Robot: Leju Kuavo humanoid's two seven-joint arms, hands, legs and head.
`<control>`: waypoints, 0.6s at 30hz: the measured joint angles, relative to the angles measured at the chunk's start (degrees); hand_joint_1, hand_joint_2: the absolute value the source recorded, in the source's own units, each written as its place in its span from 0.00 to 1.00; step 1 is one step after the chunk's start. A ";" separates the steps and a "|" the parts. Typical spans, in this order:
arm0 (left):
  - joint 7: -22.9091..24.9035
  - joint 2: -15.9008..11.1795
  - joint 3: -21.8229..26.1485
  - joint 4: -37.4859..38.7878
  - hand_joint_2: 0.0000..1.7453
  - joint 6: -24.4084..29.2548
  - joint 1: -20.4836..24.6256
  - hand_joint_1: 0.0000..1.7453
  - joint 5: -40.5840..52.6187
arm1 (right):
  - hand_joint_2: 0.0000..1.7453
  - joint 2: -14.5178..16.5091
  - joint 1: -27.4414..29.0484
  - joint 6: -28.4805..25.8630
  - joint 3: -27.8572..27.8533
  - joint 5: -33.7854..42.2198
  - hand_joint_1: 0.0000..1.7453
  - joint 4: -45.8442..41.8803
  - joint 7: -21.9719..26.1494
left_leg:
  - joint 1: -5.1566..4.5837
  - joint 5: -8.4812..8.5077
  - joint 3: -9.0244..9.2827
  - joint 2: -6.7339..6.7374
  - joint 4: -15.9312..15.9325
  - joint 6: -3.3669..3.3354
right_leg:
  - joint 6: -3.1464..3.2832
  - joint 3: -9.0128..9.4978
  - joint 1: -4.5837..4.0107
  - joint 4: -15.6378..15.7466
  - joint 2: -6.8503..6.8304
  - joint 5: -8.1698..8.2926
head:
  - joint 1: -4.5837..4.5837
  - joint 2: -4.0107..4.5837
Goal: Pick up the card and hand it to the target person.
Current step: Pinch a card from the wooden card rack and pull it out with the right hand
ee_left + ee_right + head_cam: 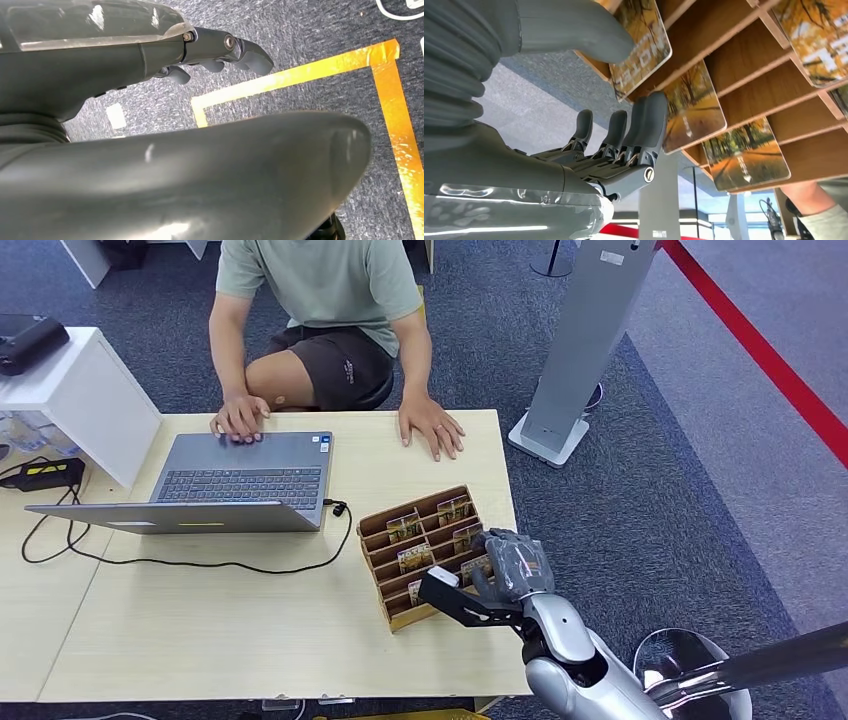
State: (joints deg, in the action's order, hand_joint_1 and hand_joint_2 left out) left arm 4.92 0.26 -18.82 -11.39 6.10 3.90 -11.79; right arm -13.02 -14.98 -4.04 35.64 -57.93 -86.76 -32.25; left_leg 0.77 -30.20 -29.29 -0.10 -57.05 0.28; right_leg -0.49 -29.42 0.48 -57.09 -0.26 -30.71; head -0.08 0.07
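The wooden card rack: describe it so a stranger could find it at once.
Start at the pale wooden table and go to its right edge, right of the open laptop. The wooden card rack sits there, angled, under the robot's right hand. It alone has tiered slots holding autumn-picture cards.

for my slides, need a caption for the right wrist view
Right hand reaching the wooden card rack, thumb and fingers flanking a card.

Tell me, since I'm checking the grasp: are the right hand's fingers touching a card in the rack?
Touching. The right wrist view shows the thumb lying on one card and a finger against the next card.
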 joint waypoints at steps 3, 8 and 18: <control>0.00 0.00 -0.04 0.00 0.00 -0.10 0.01 0.00 0.04 | 1.00 -0.07 0.18 0.00 -0.01 0.08 0.55 0.08 -0.13 | 0.00 0.00 0.00 0.00 0.00 0.00 | 0.00 0.00 0.00 0.00 0.00 0.00 | 0.00 0.00; 0.01 0.00 -0.23 0.00 0.00 -0.15 0.03 0.00 0.10 | 1.00 -0.13 0.78 0.04 -0.01 0.17 0.58 0.18 -0.44 | 0.00 0.00 0.00 0.00 0.00 0.00 | 0.00 0.00 0.00 0.00 0.00 0.00 | 0.03 0.00; 0.17 0.00 -0.44 0.00 0.00 -0.27 0.09 0.00 0.27 | 1.00 -0.12 1.23 0.51 -0.03 0.16 0.80 0.18 -0.80 | 0.00 0.00 0.00 0.00 -0.01 0.00 | 0.00 0.00 0.00 0.00 0.00 0.00 | 0.01 0.00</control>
State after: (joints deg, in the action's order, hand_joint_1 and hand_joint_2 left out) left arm 5.09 0.26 -19.26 -11.39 5.84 3.99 -11.52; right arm -13.14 -13.76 -3.54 35.61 -57.77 -86.58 -33.05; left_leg 0.77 -30.20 -29.29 -0.10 -57.06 0.28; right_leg -0.49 -29.43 0.48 -57.09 -0.25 -30.71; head -0.07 0.07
